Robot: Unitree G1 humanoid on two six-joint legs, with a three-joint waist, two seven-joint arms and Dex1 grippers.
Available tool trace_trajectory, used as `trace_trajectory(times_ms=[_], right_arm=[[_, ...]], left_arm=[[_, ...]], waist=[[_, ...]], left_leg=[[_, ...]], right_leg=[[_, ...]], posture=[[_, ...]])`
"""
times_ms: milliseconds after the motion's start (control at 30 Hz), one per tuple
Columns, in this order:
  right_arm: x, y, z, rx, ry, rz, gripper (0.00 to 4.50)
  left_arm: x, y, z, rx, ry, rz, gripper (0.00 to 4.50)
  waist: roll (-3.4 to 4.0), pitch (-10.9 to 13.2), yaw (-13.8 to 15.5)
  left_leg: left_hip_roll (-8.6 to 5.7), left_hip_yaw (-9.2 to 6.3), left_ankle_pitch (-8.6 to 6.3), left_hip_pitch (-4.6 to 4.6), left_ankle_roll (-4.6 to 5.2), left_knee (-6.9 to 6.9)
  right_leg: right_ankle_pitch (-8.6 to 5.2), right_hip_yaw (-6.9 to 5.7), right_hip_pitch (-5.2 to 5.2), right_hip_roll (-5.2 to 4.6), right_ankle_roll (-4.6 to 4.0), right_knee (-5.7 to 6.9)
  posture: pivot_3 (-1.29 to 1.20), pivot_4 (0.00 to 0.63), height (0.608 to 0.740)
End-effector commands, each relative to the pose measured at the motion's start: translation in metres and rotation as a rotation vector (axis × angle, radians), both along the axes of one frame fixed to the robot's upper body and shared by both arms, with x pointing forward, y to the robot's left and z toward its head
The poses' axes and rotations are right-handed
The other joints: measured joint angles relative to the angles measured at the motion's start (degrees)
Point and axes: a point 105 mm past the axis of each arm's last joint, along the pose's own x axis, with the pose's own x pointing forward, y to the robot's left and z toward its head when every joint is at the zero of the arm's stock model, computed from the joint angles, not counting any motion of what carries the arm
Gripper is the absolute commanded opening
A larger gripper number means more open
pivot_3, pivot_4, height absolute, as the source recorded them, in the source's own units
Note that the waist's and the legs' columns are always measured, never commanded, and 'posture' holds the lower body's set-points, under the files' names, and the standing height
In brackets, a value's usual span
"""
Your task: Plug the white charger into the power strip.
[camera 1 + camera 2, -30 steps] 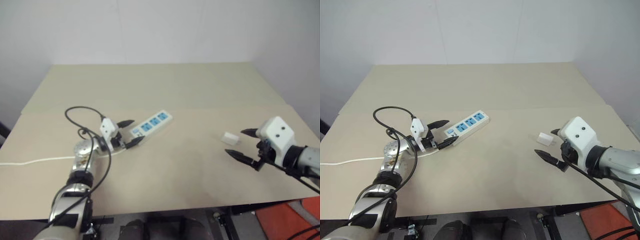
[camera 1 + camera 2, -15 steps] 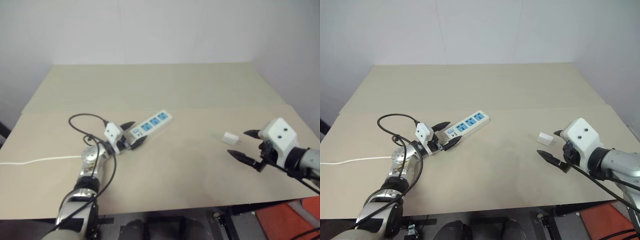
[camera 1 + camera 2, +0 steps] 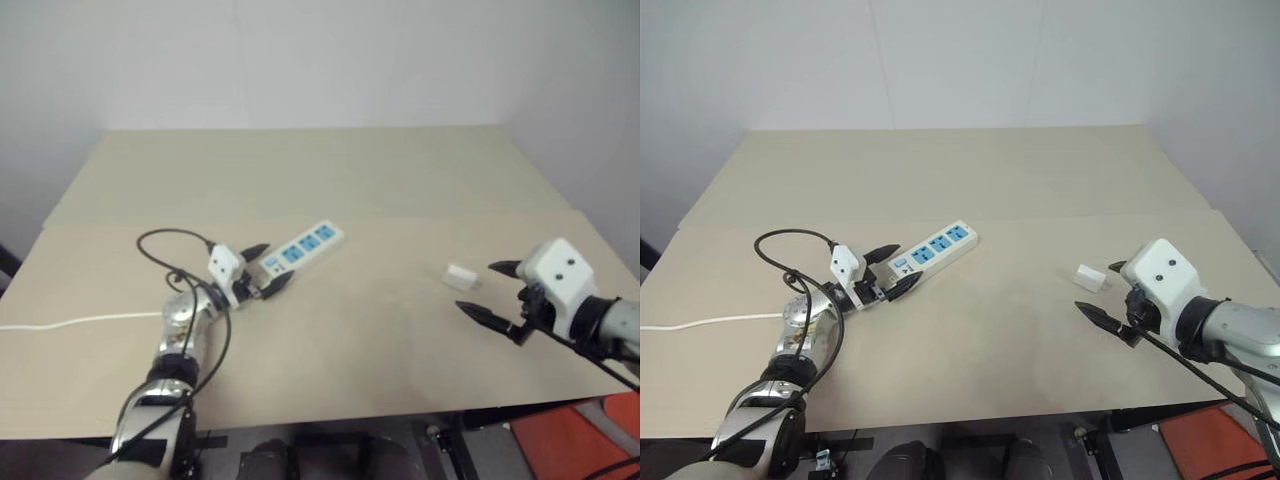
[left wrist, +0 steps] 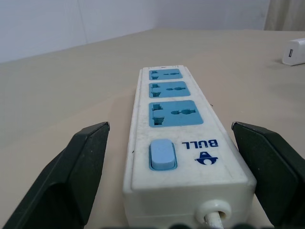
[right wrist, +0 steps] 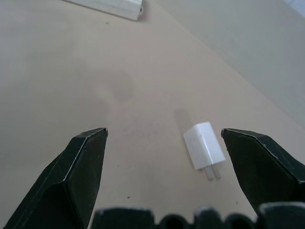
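power strip (image 3: 303,247) on table (image 3: 350,170) left | white charger (image 3: 461,275) on table, well right

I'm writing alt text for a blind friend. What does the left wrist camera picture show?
A white power strip lies on a beige table, seen from its cord end, with three blue sockets in a row and a blue switch nearest the camera. The two black fingers of the robot's open left hand stand either side of that end, not touching it. A small white charger lies far behind.

White charger (image 3: 1091,278) near right tool (image 3: 1112,295)
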Motion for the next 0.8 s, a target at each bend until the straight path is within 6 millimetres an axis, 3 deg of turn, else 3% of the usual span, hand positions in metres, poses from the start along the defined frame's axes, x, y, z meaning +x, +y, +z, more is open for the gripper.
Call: trace_trajectory(times_ms=[33, 500, 800], right_arm=[[-0.001, 0.001, 0.011, -0.028, -0.058, 0.005, 4.5], [0.0, 0.0, 0.001, -0.025, -0.04, -0.002, 4.5], [0.002, 0.001, -0.003, -0.019, -0.032, 0.008, 4.5]], left_arm=[[-0.002, -0.001, -0.002, 0.011, 0.02, -0.004, 4.47], [-0.026, -0.004, 0.007, 0.01, 0.035, 0.041, 4.47], [-0.021, -0.004, 0.031, -0.015, -0.009, 0.092, 4.47]], waist=[[0.0, 0.0, 0.0], [0.0, 0.0, 0.07], [0.0, 0.0, 0.05]], left_leg=[[0.0, 0.0, 0.0, 0.0, 0.0, 0.0], [0.02, 0.0, 0.0, 0.03, -0.01, 0.02], [0.0, 0.01, 0.01, 0.03, -0.02, 0.01]], right_leg=[[0.0, 0.0, 0.0, 0.0, 0.0, 0.0], [-0.01, 0.04, 0.01, 0.0, 0.0, -0.02], [-0.01, 0.04, 0.0, 0.0, -0.01, -0.01]], posture=[[0.0, 0.15, 0.74], [0.0, 0.15, 0.74], [0.0, 0.15, 0.74]])
